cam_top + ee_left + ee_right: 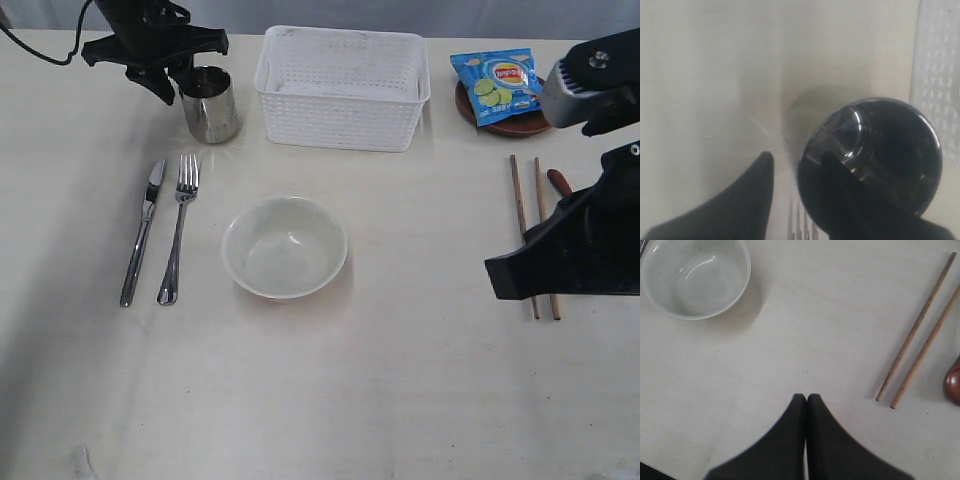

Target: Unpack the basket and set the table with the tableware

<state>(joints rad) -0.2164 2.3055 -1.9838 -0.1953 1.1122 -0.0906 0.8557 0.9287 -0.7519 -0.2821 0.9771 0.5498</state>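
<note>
Steel cup (210, 105) stands upright on the table (400, 400), just beside the white basket (342, 90) and beyond the knife (143, 230) and fork (178, 225). The left fingers (755, 200) hang over it, partly open, and hold nothing. One is outside the wall with a gap, and the other is across the dark mouth; I cannot tell if it dips inside. The cup is directly below them, so I judge the left arm should rise straight up to avoid tipping it. The right fingers (790, 440) are pressed together and empty, near the chopsticks (920, 325), well apart from the cup.
</note>
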